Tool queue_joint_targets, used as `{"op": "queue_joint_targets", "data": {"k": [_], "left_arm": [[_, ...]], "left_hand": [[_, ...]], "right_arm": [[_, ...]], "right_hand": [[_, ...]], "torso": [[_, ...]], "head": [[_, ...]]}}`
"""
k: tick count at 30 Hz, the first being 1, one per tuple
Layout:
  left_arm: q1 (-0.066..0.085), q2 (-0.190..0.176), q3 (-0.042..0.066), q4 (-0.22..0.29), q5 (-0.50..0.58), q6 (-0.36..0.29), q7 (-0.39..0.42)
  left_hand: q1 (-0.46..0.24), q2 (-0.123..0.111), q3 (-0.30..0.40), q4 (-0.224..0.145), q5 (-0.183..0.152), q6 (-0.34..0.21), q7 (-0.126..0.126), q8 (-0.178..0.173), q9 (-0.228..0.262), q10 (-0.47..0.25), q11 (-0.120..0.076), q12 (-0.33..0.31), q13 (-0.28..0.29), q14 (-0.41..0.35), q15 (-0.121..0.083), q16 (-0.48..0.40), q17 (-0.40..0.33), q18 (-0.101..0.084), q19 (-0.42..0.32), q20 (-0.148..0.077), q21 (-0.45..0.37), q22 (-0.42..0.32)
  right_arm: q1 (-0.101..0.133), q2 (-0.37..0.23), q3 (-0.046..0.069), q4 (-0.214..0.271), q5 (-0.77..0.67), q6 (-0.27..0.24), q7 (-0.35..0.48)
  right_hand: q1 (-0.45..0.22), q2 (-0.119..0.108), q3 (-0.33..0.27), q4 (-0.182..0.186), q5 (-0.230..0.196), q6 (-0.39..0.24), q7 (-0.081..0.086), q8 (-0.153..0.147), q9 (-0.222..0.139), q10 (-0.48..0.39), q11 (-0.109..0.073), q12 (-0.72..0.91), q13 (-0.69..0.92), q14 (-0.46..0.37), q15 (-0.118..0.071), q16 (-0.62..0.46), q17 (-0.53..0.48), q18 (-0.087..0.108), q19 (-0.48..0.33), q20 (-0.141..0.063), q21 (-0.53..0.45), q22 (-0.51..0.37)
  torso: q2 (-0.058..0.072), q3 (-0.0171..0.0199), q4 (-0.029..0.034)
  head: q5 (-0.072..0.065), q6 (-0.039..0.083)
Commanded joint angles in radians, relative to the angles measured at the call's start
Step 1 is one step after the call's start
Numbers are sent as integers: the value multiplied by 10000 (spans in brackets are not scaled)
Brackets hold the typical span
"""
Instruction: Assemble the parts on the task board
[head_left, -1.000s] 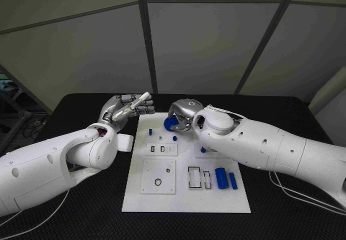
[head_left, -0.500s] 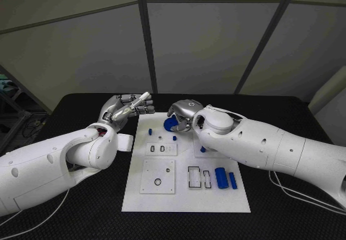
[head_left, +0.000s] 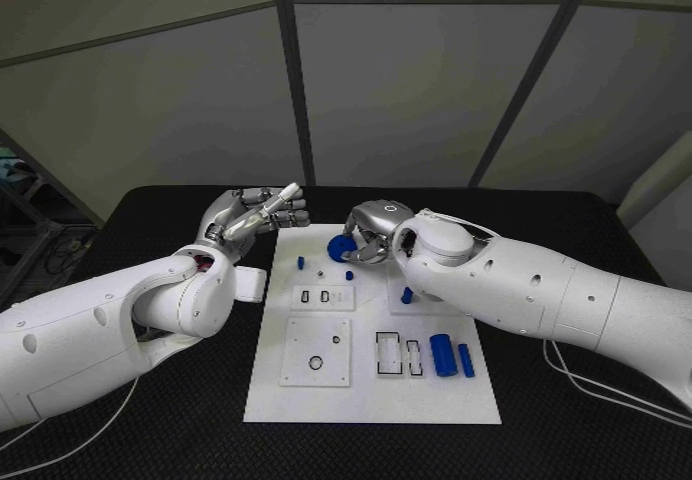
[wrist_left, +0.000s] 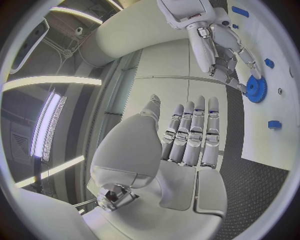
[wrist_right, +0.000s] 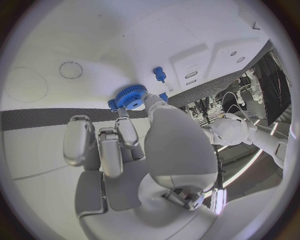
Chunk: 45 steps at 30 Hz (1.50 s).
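The right hand (head_left: 369, 235) gripped a blue gear (head_left: 342, 249) at the board's (head_left: 372, 400) far edge, fingertips around its rim. The left hand (head_left: 257, 215) hovered empty, fingers straight, beside the board's far-left corner.

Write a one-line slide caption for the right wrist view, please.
Right hand holds a blue gear at its fingertips over the white task board.
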Motion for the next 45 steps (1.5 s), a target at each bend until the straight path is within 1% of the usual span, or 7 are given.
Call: {"op": "queue_joint_targets", "data": {"k": [1, 6, 16, 29, 32, 36, 45], "left_arm": [[20, 3, 12, 7, -73, 122, 15], [20, 1, 12, 4, -73, 121, 9], [20, -18, 12, 2, -73, 120, 3], [19, -86, 11, -4, -115, 125, 18], [19, -112, 11, -8, -124, 127, 22], [18, -155, 10, -25, -133, 146, 14], [17, -134, 8, -151, -263, 255, 8]], "left_hand": [[-27, 108, -2, -71, -31, 23, 70, -46, -12, -16, 54, -47, -5, 3, 63, -31, 15, 63, -48, 56, -1, -9], [-31, 111, -2, -75, -30, 19, 77, -54, -13, -21, 60, -56, -6, 1, 66, -39, 16, 63, -52, 58, -3, -10], [-30, 113, -1, -80, -30, 16, 82, -61, -13, -27, 64, -64, -7, 0, 69, -46, 16, 62, -56, 59, -4, -12], [-27, 115, 0, -88, -29, 14, 85, -68, -14, -31, 67, -71, -7, -2, 71, -54, 17, 61, -60, 61, -5, -14], [-26, 116, 1, -89, -29, 14, 84, -69, -14, -31, 67, -72, -7, -2, 72, -55, 17, 61, -61, 62, -6, -14], [-21, 119, 3, -96, -28, 18, 81, -72, -13, -27, 66, -74, -6, -2, 73, -60, 17, 61, -64, 63, -6, -16], [-5, 116, 4, -148, -29, 77, 53, -75, -2, 51, 43, -65, 8, 10, 69, -96, 25, 62, -94, 69, -14, -26]], "right_arm": [[16, -41, 1, 21, 341, 249, -34], [16, -105, 1, 21, 472, 370, -93], [16, -340, 1, 163, 553, 216, -74], [11, -1763, 6, 1542, 1010, -2263, 616], [13, -2358, 14, 2071, 1494, -2453, 876], [21, -3470, 85, 2588, 3099, -2051, 1473], [17, -4552, 117, 1946, 4568, -1417, 2697]], "right_hand": [[-194, 61, 19, 150, 221, 81, 0, 44, 7, 116, -11, 82, 46, 1004, -2, 31, 2481, -171, 36, 49, 33, 19], [-794, 285, 42, 385, 656, 164, -13, 6, -17, 181, -19, 195, 161, 1012, -12, 44, 2516, -179, 56, 36, 53, 58], [-883, 290, 85, 343, 795, 201, -24, -7, -21, 239, -28, 277, 255, 1018, -15, 54, 2543, -187, 80, 34, 73, 100], [-337, 175, 516, -87, 1087, 447, -96, 2, -18, 474, -108, 527, 548, 1035, -85, 80, 2615, -222, 204, -27, 174, 288], [-195, 125, 598, -214, 586, 538, -109, 7, -17, 504, -121, 540, 565, 1034, -98, 78, 2608, -221, 201, -43, 170, 283], [193, -116, 560, -585, -851, 685, -137, 9, -17, 495, -144, 501, 521, 999, -121, 22, 2463, -189, 98, -65, 84, 132], [809, -368, 275, -1104, -1080, 674, -192, -65, -44, 324, -191, 297, 305, 949, -162, -61, 2262, -120, -132, -98, -115, -204]], "torso": [[0, -1, 1], [1, 1, 1], [-1, 2, -2], [-7, 15, -27], [-14, 23, -45], [-33, 20, -81], [-26, 102, -199]], "head": [[-9, -10], [-13, -11], [-23, -21], [-36, 18], [-32, 42], [-79, 102], [-211, 231]]}}
